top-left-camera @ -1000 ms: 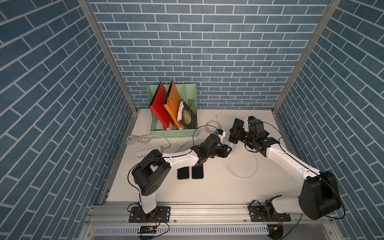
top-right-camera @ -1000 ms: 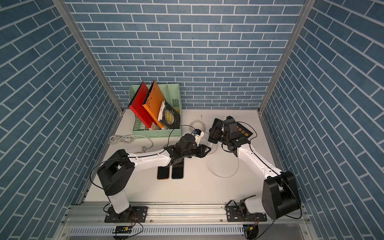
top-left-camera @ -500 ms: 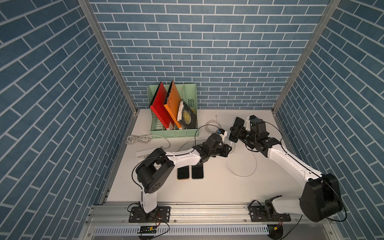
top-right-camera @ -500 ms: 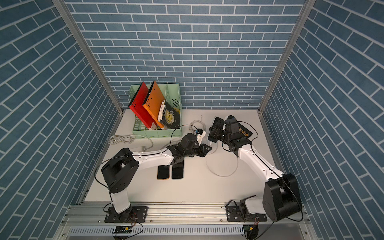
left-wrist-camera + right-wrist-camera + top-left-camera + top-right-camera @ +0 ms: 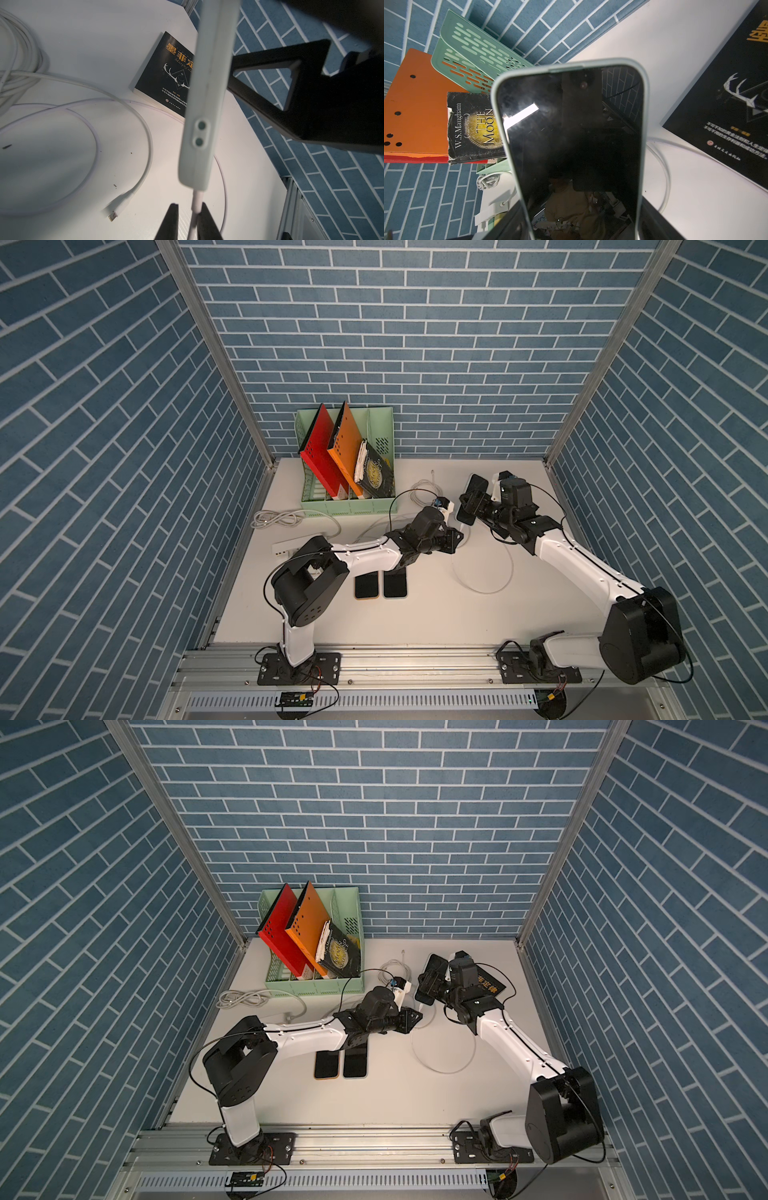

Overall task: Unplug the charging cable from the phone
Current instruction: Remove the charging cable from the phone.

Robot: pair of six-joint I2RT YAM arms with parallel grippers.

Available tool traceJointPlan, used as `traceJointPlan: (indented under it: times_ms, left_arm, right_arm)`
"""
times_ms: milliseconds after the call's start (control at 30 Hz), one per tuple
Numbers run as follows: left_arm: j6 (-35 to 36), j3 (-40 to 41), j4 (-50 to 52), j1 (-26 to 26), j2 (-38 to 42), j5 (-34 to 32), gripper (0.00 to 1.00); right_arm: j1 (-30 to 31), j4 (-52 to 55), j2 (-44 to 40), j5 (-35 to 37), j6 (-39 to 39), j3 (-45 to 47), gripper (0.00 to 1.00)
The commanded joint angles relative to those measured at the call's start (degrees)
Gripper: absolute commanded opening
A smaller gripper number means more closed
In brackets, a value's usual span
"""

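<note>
The white tabletop (image 5: 415, 622) carried a green rack (image 5: 353, 506) at its back left, with a grey cord (image 5: 278, 518) coiled just in front of it and a white power strip (image 5: 284, 547) near that. Two dark phones (image 5: 367, 585) lay flat side by side toward the front. To their right the charging cable (image 5: 484, 591) made a wide loop, a small white coil (image 5: 424, 490) sat behind it, and a black book (image 5: 492, 982) lay flat at the back right.

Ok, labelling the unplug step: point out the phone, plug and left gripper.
phone (image 5: 571, 135), right wrist view, dark screen.
plug (image 5: 197, 197), left wrist view, its sleeve.
left gripper (image 5: 188, 207), left wrist view, between fingertips.
</note>
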State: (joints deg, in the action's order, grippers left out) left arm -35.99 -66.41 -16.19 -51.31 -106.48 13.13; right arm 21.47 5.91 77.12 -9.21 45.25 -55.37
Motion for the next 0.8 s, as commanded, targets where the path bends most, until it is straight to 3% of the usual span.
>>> traceJointPlan:
  times_ms: [0, 333, 467, 600, 767]
  left_arm:
    - [0.87, -1.49, 0.23, -0.28, 0.44, -0.97, 0.19]
    - [0.87, -1.35, -0.03, -0.24, 1.33, -1.16, 0.22]
    - [0.83, -0.92, -0.24, -0.28, 1.70, -1.27, 0.15]
    - [0.93, -0.76, -0.25, -0.28, 1.89, -1.24, 0.01]
    - [1.32, -0.52, 0.18, -0.28, 2.05, -1.37, 0.00]
  right_arm:
    - [-0.29, -3.74, -1.97, -0.56, 1.59, 0.23, 0.21]
    - [-0.28, -3.88, -2.24, -0.56, 2.07, 0.81, 0.21]
    - [-0.29, -4.09, -2.24, -0.71, 2.28, 0.96, 0.21]
    - [-0.29, -4.22, -2.17, -0.78, 2.51, 0.86, 0.20]
    - [-0.42, -4.32, -1.74, -0.64, 2.56, 0.11, 0.20]
